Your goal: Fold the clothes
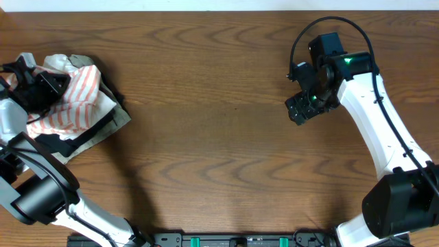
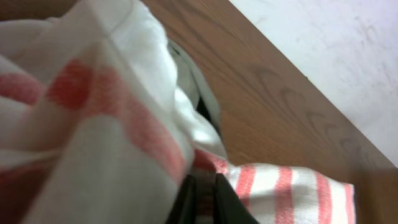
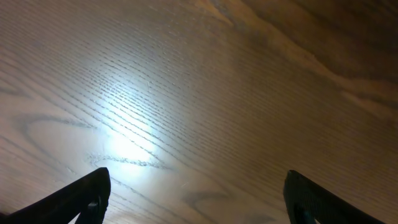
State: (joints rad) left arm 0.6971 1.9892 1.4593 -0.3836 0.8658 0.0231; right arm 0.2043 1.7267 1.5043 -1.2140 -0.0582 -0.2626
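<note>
The clothes, a white shirt with orange-red stripes (image 1: 72, 99), lie bunched on a pile at the table's far left edge. My left gripper (image 1: 38, 86) sits over the left part of that bunch. In the left wrist view its black fingers (image 2: 189, 199) stand nearly together with a fold of the striped shirt (image 2: 286, 186) pinched between them, and cloth fills most of that view. My right gripper (image 1: 302, 110) hangs above bare wood at the right, far from the shirt. Its fingers (image 3: 87, 193) stand wide apart with nothing between them.
Under the striped shirt lie a khaki garment (image 1: 113, 113) and a black garment (image 1: 55, 143); a plain white piece (image 1: 58, 63) pokes out at the pile's top. The wooden table (image 1: 219, 137) stretches between the two arms. A white surface (image 2: 348, 56) lies past the table's far edge.
</note>
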